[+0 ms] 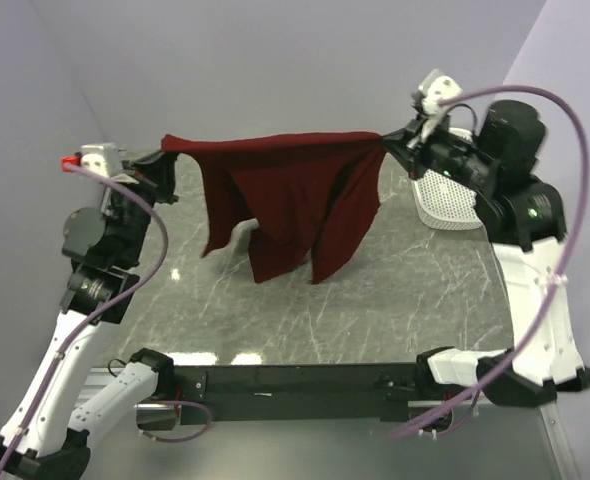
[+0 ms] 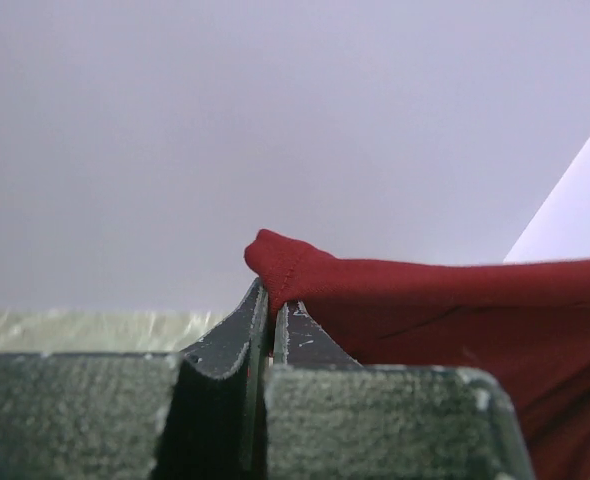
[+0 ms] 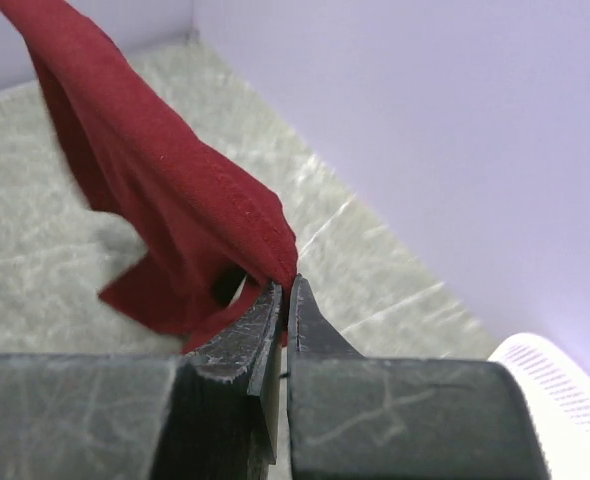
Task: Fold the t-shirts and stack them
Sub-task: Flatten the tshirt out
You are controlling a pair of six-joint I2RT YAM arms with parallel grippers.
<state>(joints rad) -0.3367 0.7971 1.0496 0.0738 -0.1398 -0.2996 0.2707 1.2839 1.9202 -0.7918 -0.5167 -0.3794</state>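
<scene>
Left hand (image 1: 165, 158), right hand (image 1: 385, 142) clenched on maroon t-shirt (image 1: 295, 190) hanging over table (image 1: 395, 290), white basket (image 1: 445, 200) beside right hand

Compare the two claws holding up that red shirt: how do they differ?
The left gripper pinches a small hemmed corner at the left end of the t-shirt; the right gripper pinches a bunched fold at its right end. The right gripper is near the white basket; the left gripper is far from it. Both are shut on the t-shirt, stretching it above the table.
</scene>
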